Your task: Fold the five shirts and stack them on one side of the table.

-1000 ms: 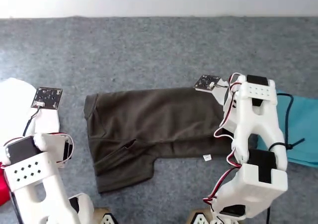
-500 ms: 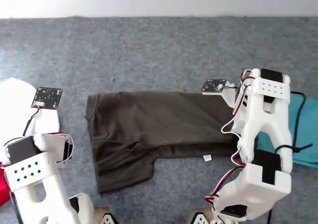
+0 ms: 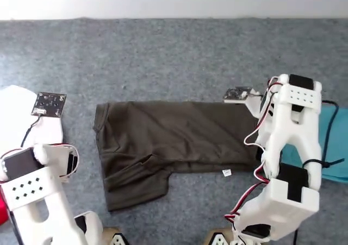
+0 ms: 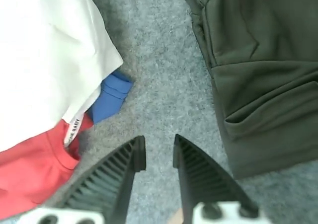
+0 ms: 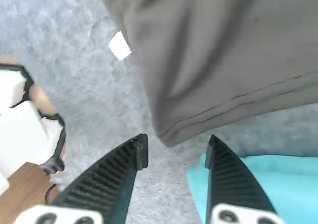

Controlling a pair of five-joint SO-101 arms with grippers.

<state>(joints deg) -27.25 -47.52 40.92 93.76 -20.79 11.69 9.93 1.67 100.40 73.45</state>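
Note:
A dark olive shirt point(image 3: 174, 136) lies partly folded across the middle of the grey table, one sleeve tucked at its front left. My right gripper point(image 5: 176, 149) is open just off the shirt's right hem point(image 5: 208, 45), over bare table, with nothing between its fingers. A teal shirt point(image 3: 334, 147) lies beside it at the right edge, also seen in the right wrist view point(image 5: 258, 184). My left gripper point(image 4: 158, 144) is open and holds nothing. It hangs over bare table between the olive shirt point(image 4: 258, 60) and a pile of a white shirt point(image 4: 39, 60), a blue shirt point(image 4: 112, 97) and a red shirt point(image 4: 30, 174).
The pile of shirts lies at the table's left edge point(image 3: 13, 109). A small white label point(image 3: 227, 173) sticks out at the olive shirt's front hem. The right arm point(image 3: 288, 125) stands over the shirt's right end. The back half of the table point(image 3: 174, 55) is bare up to the wall.
The right arm moved right and the olive shirt's right end stretched out with it, lying flatter. The left arm shifted slightly.

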